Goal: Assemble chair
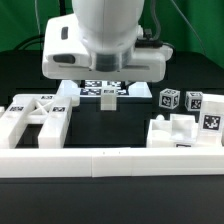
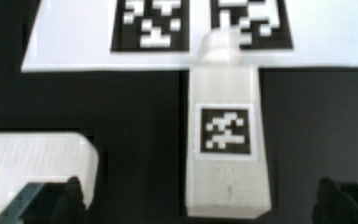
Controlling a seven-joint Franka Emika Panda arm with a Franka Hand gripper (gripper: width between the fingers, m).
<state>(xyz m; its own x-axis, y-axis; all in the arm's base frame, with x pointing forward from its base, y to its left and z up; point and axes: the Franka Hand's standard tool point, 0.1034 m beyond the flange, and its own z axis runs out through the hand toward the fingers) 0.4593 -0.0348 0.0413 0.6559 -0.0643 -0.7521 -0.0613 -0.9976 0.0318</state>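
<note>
**A:** Black table point(image 1: 125, 125), I see. Where is the chair point(image 1: 185, 135)?
**B:** It lies in loose parts: frames point(image 1: 35, 118) at the exterior view's left, blocks point(image 1: 170, 100) at its right, and one bar point(image 2: 224, 130) with its end over the marker board point(image 2: 69, 40).
**A:** Labels?
**B:** Black-and-white square tags point(image 2: 224, 131).
**A:** Your gripper?
**B:** My gripper point(image 2: 197, 200) is wide apart, with fingers point(image 2: 43, 205) on both sides of the bar, holding nothing.

The marker board point(image 2: 149, 30) lies flat on the black table point(image 1: 110, 125), well beyond the long low white border wall point(image 1: 110, 163).
</note>
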